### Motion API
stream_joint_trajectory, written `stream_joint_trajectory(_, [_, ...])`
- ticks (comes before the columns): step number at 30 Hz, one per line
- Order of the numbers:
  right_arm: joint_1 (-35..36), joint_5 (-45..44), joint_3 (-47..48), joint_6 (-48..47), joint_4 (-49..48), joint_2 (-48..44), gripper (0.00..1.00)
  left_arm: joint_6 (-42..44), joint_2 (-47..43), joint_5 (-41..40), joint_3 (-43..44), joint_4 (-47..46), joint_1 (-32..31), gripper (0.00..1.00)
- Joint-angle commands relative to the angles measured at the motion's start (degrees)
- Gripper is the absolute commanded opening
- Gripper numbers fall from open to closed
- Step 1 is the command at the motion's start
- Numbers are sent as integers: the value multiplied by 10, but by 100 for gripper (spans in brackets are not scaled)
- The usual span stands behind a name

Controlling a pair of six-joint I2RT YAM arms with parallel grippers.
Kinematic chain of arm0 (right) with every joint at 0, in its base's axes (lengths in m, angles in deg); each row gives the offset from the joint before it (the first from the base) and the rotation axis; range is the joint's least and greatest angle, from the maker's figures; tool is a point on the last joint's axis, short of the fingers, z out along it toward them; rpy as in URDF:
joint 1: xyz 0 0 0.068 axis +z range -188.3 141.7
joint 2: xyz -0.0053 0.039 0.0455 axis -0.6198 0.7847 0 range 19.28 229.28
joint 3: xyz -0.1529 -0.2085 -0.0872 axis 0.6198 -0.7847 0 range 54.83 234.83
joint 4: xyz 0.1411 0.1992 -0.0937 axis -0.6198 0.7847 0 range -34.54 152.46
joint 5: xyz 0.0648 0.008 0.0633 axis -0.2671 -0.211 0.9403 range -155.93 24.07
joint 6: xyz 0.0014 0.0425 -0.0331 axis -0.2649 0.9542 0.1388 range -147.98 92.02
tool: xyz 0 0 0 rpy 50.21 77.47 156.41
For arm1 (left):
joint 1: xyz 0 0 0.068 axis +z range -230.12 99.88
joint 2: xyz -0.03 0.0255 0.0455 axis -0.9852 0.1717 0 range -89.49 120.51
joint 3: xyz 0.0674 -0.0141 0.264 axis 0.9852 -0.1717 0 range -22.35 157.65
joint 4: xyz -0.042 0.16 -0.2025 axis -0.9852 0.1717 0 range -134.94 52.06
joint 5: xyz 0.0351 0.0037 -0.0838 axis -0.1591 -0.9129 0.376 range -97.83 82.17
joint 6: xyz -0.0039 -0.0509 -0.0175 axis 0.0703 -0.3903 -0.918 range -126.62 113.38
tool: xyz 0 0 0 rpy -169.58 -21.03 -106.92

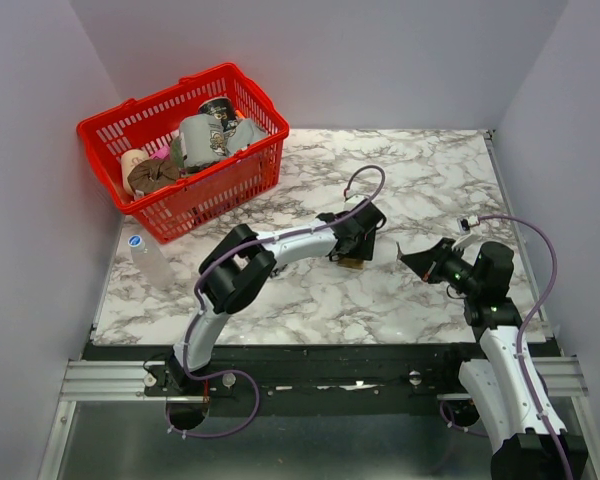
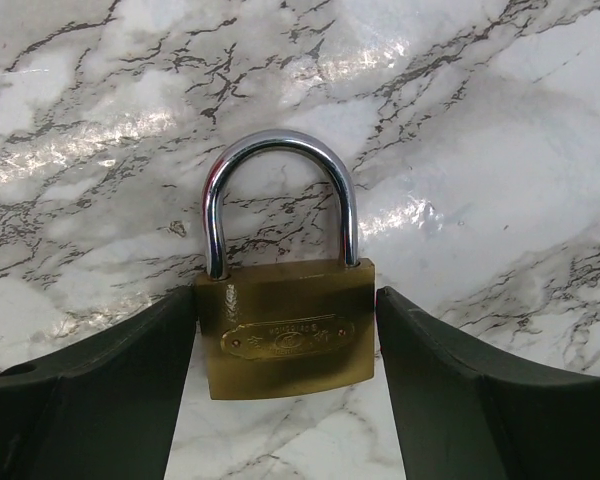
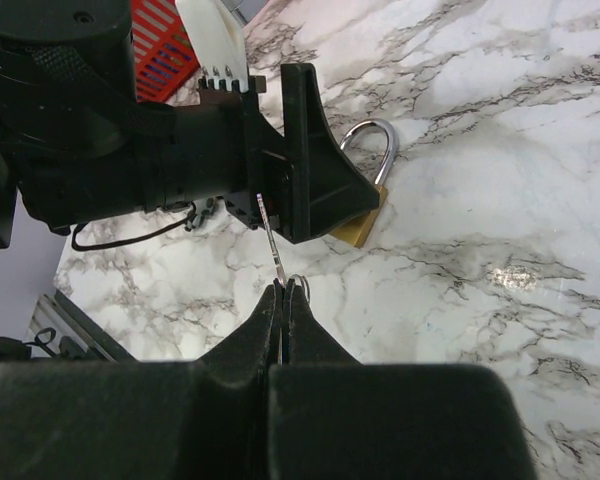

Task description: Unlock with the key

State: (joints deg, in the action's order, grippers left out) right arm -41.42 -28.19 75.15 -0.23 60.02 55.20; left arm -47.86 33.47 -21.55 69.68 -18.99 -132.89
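Observation:
A brass padlock (image 2: 285,335) with a silver shackle lies flat on the marble table (image 1: 310,295). My left gripper (image 2: 285,400) straddles its body, and the fingers (image 2: 130,400) press on both sides. In the top view the padlock (image 1: 355,263) peeks out under the left gripper (image 1: 354,246). My right gripper (image 3: 283,290) is shut on the key (image 3: 270,232). Its thin silver blade sticks out of the fingertips toward the left gripper and the padlock (image 3: 363,225), a short way off. The key's black head is hidden between the fingers. In the top view the right gripper (image 1: 408,258) is just right of the padlock.
A red basket (image 1: 235,185) full of items stands at the back left. A clear plastic bottle (image 1: 148,256) stands in front of it near the left wall. A small black-and-white cable connector sits on my right arm behind the gripper. Walls close in the left, right and back.

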Motion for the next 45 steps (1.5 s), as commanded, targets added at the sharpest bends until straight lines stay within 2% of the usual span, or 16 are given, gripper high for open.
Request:
stream_joint_trajectory(1, [1,-10,16,-9,14,-6,1,55,10,-17,11,28,-14,82])
stream_joint_trajectory(9, [1,-13,15,-9,14,-7,1,91,53,-56,68,105,-39,85])
stream_joint_trajectory(12, [1,-13,15,-9,14,-8,1,94,66,-55,74,108,-39,81])
stream_joint_trajectory(15, [1,-13,15,-11,17,-9,1,94,76,-56,72,116,-39,70])
stream_joint_trajectory(16, [1,-14,15,-12,16,-9,1,92,76,-57,68,115,-39,61])
stream_joint_trajectory(18, [1,-17,14,-16,19,-16,1,84,72,-47,46,102,-38,51])
stream_joint_trajectory(19, [1,-17,14,-20,24,-17,1,81,64,-38,34,92,-36,41])
stream_joint_trajectory(21, [1,-18,10,-32,27,-23,1,65,53,-15,-4,56,-33,27])
stream_joint_trajectory(22, [3,-19,9,-36,26,-25,1,57,41,-10,-18,42,-27,16])
stream_joint_trajectory(25, [13,-21,-11,-38,12,-21,1,23,12,16,-69,-12,-18,0])
stream_joint_trajectory(28, [30,-27,-33,-23,-13,-1,1,-17,-22,46,-119,-77,-7,0])
stream_joint_trajectory(34, [158,-72,-60,31,-98,76,1,-101,-83,66,-207,-190,-2,0])
stream_joint_trajectory(36, [179,-74,-70,48,-127,113,1,-122,-99,69,-245,-236,-1,0])
stream_joint_trajectory(40, [225,-106,-93,76,-186,160,1,-150,-127,54,-283,-276,0,0])
stream_joint_trajectory(45, [235,-123,-102,99,-249,224,1,-165,-131,54,-303,-299,0,0])
